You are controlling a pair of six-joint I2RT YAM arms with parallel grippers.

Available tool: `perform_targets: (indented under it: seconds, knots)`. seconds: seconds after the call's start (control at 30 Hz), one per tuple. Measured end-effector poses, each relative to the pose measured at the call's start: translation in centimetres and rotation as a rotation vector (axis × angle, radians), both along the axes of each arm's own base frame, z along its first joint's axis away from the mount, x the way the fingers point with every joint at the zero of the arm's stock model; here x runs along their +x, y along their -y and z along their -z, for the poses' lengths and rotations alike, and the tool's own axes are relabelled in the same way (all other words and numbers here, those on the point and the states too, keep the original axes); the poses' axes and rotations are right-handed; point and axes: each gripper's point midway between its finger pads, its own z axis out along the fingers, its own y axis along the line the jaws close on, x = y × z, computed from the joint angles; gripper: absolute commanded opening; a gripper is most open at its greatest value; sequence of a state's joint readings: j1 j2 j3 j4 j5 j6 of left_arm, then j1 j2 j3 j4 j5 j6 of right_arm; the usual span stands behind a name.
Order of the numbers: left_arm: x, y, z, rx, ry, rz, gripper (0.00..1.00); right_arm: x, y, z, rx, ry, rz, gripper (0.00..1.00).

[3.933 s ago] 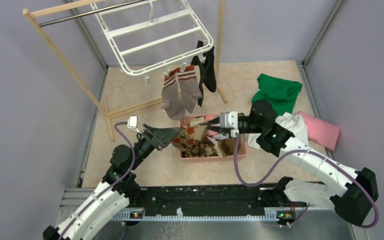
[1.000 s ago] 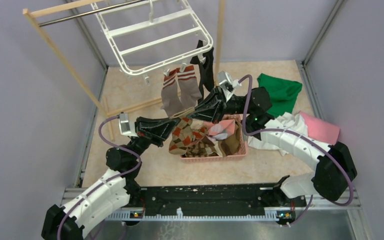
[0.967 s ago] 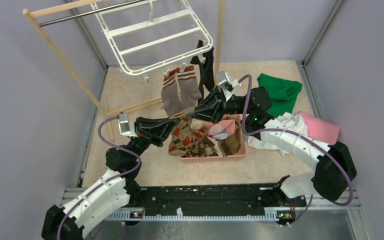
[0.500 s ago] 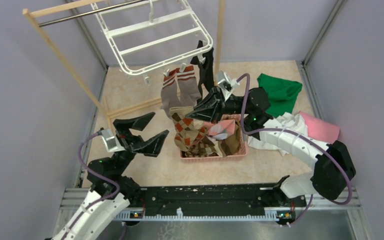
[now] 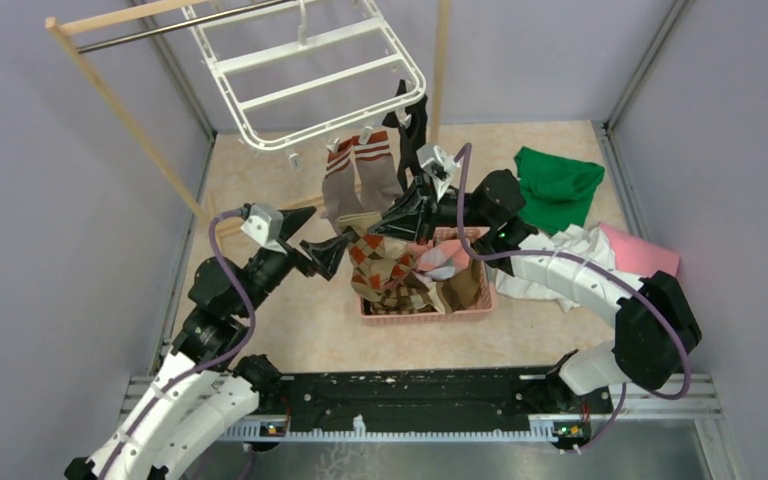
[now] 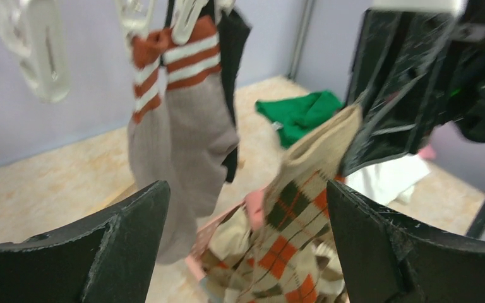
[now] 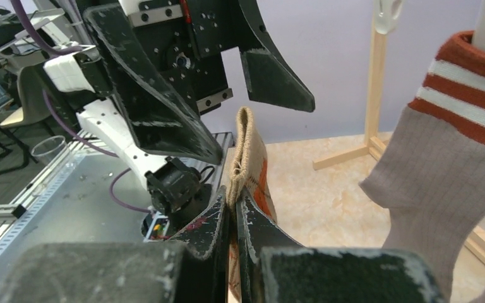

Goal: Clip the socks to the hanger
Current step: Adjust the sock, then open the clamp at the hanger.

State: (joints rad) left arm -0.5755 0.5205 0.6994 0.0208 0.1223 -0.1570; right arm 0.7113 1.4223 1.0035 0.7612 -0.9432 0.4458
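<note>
Two striped socks + black sock hang clipped on hanger; right tool pinches argyle sock, left tool wide open nr it; basket holds more.

Argyle sock in R gripper

Standing there, I could read no writing anywhere. No lettering, brand or number could be made out on the hanger. The socks showed only stripes and diamond patterns, with no label. The pink basket bore no mark that I could read either.
</note>
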Motion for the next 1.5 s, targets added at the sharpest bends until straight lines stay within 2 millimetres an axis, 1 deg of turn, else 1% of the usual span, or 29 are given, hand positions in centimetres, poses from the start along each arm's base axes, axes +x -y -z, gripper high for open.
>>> perform_targets:
  seconds: [0.07, 0.13, 0.2, 0.3, 0.33, 0.37, 0.43, 0.47, 0.5, 0.53, 0.57, 0.6, 0.67, 0.73, 0.87, 0.93, 1.03, 1.13, 1.2, 1.33, 1.4, 1.5]
  knots:
    - [1.0, -0.5, 1.3, 0.043, -0.032, -0.034, 0.99, 0.5, 0.2, 0.3, -0.01, 0.002, 0.014, 0.0]
    - [1.9, -1.7, 2.3, 0.069, -0.05, -0.084, 0.99, 0.9, 0.4, 0.6, -0.017, 0.003, 0.025, 0.0]
    - [3.1, -3.9, 3.8, 0.08, -0.064, -0.164, 0.99, 1.3, 0.6, 0.8, -0.026, 0.004, 0.037, 0.0]
    - [4.4, -7.9, 8.3, 0.089, -0.128, -0.296, 0.99, 1.5, 1.2, 1.1, -0.038, 0.009, 0.055, 0.0]
    - [4.7, -8.8, 9.5, 0.086, -0.152, -0.322, 0.99, 1.5, 1.4, 1.2, -0.041, 0.013, 0.06, 0.0]
    - [5.2, -9.9, 11.2, 0.075, -0.194, -0.348, 0.99, 1.4, 1.6, 1.2, -0.044, 0.016, 0.063, 0.0]
    - [6.1, -11.9, 13.7, 0.044, -0.272, -0.391, 0.99, 1.4, 1.9, 1.1, -0.046, 0.027, 0.069, 0.0]
    - [6.2, -11.7, 14.6, 0.013, -0.31, -0.358, 0.99, 1.3, 2.0, 1.0, -0.047, 0.03, 0.071, 0.0]
    - [6.7, -13.5, 14.8, -0.016, -0.324, -0.409, 0.99, 1.3, 2.1, 1.0, -0.047, 0.036, 0.073, 0.0]
    - [6.9, -14.0, 15.0, -0.048, -0.335, -0.406, 0.99, 1.3, 2.1, 0.9, -0.047, 0.041, 0.074, 0.0]
    - [7.1, -14.0, 14.8, -0.082, -0.326, -0.381, 0.99, 1.3, 2.2, 0.9, -0.048, 0.045, 0.075, 0.0]
    - [7.1, -13.4, 14.4, -0.11, -0.308, -0.335, 0.99, 1.3, 2.3, 0.9, -0.048, 0.048, 0.078, 0.0]
    - [6.6, -11.7, 12.9, -0.155, -0.245, -0.214, 0.99, 1.3, 2.4, 1.1, -0.051, 0.05, 0.081, 0.0]
    - [5.6, -9.9, 11.0, -0.18, -0.165, -0.083, 0.99, 1.3, 2.5, 1.3, -0.057, 0.05, 0.079, 0.0]
    - [3.5, -8.4, 8.1, -0.154, -0.015, 0.03, 0.99, 1.1, 2.6, 1.4, -0.059, 0.055, 0.066, 0.0]
    - [2.7, -8.2, 6.5, -0.12, 0.079, 0.038, 0.99, 0.9, 2.6, 1.5, -0.053, 0.067, 0.053, 0.0]
    - [2.1, -8.1, 4.9, -0.081, 0.174, 0.038, 0.99, 0.5, 2.7, 1.8, -0.052, 0.077, 0.032, 0.0]
    - [2.8, -8.4, 3.8, -0.082, 0.209, 0.035, 0.98, 0.2, 2.7, 1.6, -0.047, 0.089, 0.017, 0.0]
    - [3.7, -8.7, 3.1, -0.097, 0.214, 0.031, 0.98, 0.1, 2.7, 1.5, -0.042, 0.097, 0.014, 0.0]
    - [5.1, -9.3, 1.2, -0.122, 0.24, 0.031, 0.97, 0.0, 2.7, 1.4, -0.04, 0.102, 0.009, 0.0]
    - [5.2, -9.4, -0.2, -0.123, 0.28, 0.036, 0.97, -0.1, 2.7, 1.4, -0.038, 0.104, 0.007, 0.0]
    - [4.6, -9.2, -2.0, -0.115, 0.347, 0.049, 0.97, -0.1, 2.7, 1.3, -0.034, 0.108, 0.005, 0.0]
